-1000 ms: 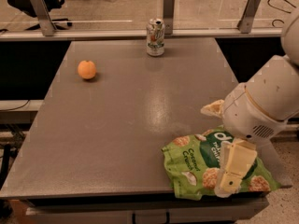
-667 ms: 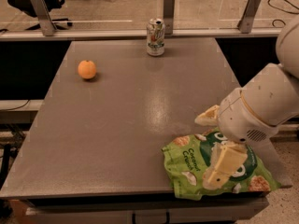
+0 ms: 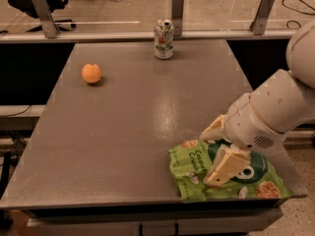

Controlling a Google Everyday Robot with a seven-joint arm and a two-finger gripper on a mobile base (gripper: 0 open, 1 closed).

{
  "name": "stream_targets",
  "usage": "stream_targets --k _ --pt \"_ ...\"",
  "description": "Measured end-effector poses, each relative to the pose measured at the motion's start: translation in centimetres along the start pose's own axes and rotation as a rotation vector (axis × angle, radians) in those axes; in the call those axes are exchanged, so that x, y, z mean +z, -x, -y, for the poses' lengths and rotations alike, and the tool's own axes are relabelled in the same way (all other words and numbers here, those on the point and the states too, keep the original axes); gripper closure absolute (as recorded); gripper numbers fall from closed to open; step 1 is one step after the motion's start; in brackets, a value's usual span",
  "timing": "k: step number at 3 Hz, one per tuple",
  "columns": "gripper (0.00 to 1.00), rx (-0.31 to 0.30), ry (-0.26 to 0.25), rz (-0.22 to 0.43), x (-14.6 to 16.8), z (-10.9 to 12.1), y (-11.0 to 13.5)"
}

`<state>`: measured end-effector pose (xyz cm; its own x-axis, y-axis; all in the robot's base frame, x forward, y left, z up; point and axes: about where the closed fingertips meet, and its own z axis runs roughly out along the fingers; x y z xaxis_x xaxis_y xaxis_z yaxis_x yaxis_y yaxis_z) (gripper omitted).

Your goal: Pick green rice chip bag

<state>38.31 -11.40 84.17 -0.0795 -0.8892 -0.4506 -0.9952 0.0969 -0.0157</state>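
The green rice chip bag (image 3: 194, 168) lies flat at the front right corner of the grey table (image 3: 128, 132); it is light green with pictures of tan chips. My gripper (image 3: 216, 150), on a white arm coming in from the right, hangs low over the middle of the bag. Its two cream fingers are spread: one fingertip (image 3: 212, 130) is at the bag's far edge, the other (image 3: 219, 173) lies over the bag's middle. The jaws are closing on the bag. The arm hides part of the bag's dark circle.
An orange (image 3: 91, 73) sits at the table's far left. A soda can (image 3: 163, 39) stands at the far edge in the middle. The bag lies close to the table's front and right edges. Rail posts and office chairs stand behind the table.
The gripper has moved to the left over the bag, from its right part to its middle. The bag has shifted slightly back; the orange and the can have not moved.
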Motion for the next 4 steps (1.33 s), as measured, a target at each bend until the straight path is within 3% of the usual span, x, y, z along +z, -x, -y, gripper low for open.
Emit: stream_targets --k 1,2,3,4 --pt "0.87 -0.018 -0.013 0.029 0.0 1.3 1.4" --pt "1.00 -0.061 -0.048 0.099 -1.2 4.2 4.4" --pt "1.00 -0.105 -0.099 0.219 -4.1 8.1 8.1" --pt "1.00 -0.105 -0.146 0.389 -7.7 11.9 10.7"
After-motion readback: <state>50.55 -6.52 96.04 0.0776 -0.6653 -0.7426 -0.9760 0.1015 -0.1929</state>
